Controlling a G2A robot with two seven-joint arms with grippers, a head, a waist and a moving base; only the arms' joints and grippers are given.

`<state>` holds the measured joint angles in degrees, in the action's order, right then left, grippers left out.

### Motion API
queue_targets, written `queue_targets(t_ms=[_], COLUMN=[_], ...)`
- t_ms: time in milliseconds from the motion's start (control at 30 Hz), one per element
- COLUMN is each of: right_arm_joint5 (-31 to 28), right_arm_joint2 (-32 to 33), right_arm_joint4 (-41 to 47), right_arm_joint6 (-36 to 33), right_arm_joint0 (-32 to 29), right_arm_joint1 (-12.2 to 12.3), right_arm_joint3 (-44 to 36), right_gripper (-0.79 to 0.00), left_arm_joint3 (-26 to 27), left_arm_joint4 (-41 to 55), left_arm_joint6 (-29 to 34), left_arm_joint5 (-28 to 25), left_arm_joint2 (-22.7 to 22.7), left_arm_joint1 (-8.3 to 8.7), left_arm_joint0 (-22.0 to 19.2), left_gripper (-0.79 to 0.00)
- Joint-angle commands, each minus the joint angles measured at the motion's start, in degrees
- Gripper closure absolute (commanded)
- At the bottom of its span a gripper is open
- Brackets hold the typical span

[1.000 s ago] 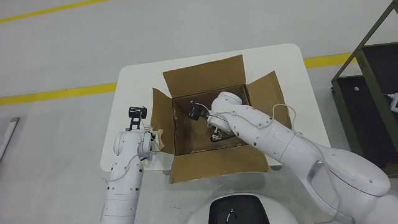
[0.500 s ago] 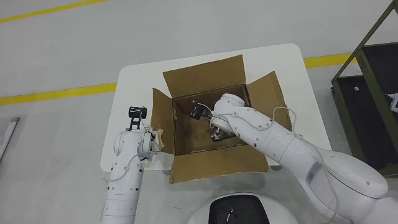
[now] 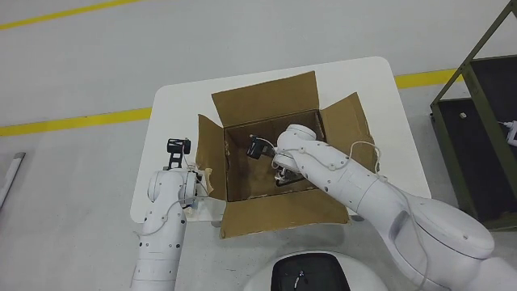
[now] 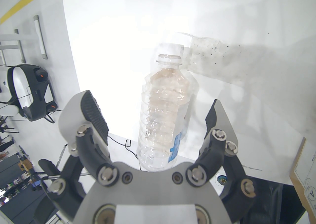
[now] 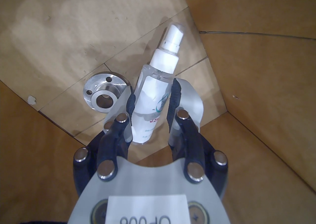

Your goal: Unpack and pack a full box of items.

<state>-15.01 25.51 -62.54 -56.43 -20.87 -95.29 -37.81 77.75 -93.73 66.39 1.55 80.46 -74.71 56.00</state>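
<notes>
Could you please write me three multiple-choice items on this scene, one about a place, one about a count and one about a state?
1. Where is the metal flange? A on a shelf; B on the box floor; C on a chair.
2. How many box flaps stand open? A one; B two; C four.
3. The right hand is: A open; B shut on the spray bottle; C shut on nothing.
Key: B, it lies on cardboard inside; C, flaps splay on all four sides; A, the pads stand part open around the bottle.
</notes>
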Motion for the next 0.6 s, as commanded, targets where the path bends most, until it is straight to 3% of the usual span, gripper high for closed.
queue_targets(t_ms=[0,333,433,467,567], right_arm_joint5=[-0.06,-0.74,-0.59,-0.63,-0.68], right_arm_joint2=[0.12,0.66,0.85,0.92,1.34], right_arm_joint4=[0.13,1.06,1.08,1.1,1.35], right_arm_joint6=[0.18,0.39,0.83,0.89,1.44], right_arm_joint0=[0.12,0.64,0.8,0.86,1.08], right_arm_joint1=[-0.35,-2.26,-2.73,-2.87,-3.2], right_arm_joint3=[0.83,4.56,5.51,5.79,6.51], right_gripper=[-0.296,-0.28,-0.132,0.0,0.0], left_arm_joint3=[0.0,0.0,0.0,0.0,0.0], left_arm_joint4=[0.0,0.0,0.0,0.0,0.0], left_arm_joint6=[0.0,0.0,0.0,0.0,0.0], left_arm_joint5=[0.0,0.0,0.0,0.0,0.0], left_arm_joint2=[0.0,0.0,0.0,0.0,0.0], left_arm_joint1=[0.0,0.0,0.0,0.0,0.0], left_arm_joint0=[0.0,0.0,0.0,0.0,0.0], left_gripper=[-0.785,-0.785,-0.785,-0.785,-0.785])
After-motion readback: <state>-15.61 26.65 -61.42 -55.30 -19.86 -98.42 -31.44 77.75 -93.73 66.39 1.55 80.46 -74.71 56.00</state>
